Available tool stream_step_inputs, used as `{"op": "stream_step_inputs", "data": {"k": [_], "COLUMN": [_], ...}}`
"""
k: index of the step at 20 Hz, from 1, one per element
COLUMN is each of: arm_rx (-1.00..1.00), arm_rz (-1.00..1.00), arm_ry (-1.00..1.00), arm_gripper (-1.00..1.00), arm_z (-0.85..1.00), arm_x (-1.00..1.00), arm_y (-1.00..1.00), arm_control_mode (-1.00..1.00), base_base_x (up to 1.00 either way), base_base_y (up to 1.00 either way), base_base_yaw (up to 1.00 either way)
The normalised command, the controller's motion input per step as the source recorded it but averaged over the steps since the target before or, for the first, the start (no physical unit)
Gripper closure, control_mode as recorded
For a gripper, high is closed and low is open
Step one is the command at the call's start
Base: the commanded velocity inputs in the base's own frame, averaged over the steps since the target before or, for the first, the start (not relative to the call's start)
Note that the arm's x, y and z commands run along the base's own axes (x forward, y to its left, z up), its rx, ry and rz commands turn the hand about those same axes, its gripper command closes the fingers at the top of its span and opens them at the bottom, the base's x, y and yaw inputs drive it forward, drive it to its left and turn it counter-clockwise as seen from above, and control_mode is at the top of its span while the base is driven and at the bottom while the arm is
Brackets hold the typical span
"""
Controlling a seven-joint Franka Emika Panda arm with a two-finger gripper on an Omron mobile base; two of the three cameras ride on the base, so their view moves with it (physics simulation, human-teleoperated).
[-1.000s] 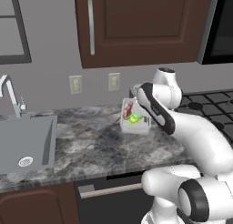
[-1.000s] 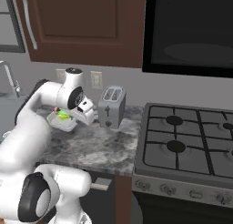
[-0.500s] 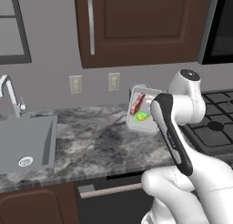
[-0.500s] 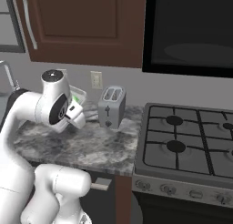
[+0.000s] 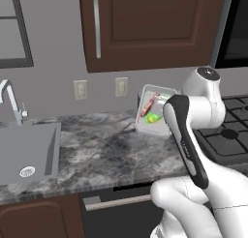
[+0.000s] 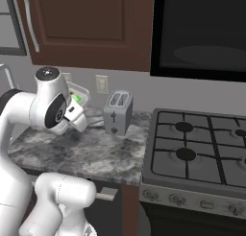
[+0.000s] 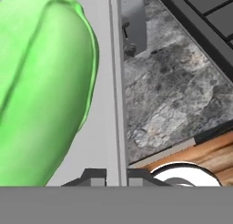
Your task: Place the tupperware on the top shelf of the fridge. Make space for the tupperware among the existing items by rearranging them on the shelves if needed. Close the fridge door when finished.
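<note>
The tupperware (image 5: 154, 111) is a clear shallow box with green and red food inside, held tilted on its edge above the counter near the back wall. From the right base view the tupperware (image 6: 78, 96) shows just behind the arm's big joint. My gripper (image 7: 116, 177) is shut on its rim, one dark tip on each side of the thin wall, and the green food (image 7: 41, 91) looms close at the left. In the left base view the forearm hides the hand. The fridge, its top shelf, the other shelves and the existing items are out of view.
A grey toaster (image 6: 117, 112) stands on the marble counter (image 5: 106, 155) right of the arm. A gas stove (image 6: 202, 148) lies further right under a dark microwave (image 6: 202, 33). A sink (image 5: 24, 150) with a faucet is at the left. Brown cabinets (image 5: 145, 29) hang overhead.
The arm has swung round and its elbow has risen. The tupperware has gone a little up and to the right in the grip, tilting more onto its edge.
</note>
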Motion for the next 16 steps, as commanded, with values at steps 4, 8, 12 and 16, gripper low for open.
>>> {"op": "stream_step_inputs", "data": {"k": [4,8,12,16], "arm_rx": [0.0,0.0,0.0,0.0], "arm_rz": [0.0,0.0,0.0,0.0], "arm_ry": [0.0,0.0,0.0,0.0], "arm_gripper": [1.0,1.0,1.0,1.0], "arm_z": [0.0,0.0,0.0,0.0], "arm_x": [0.0,0.0,0.0,0.0], "arm_y": [0.0,0.0,0.0,0.0], "arm_control_mode": [1.0,1.0,1.0,1.0], "base_base_x": [-0.62,-1.0,-1.0,-0.96], "base_base_y": [0.0,0.01,0.0,-0.09], "base_base_yaw": [-0.02,-0.04,-0.2,-0.57]}}
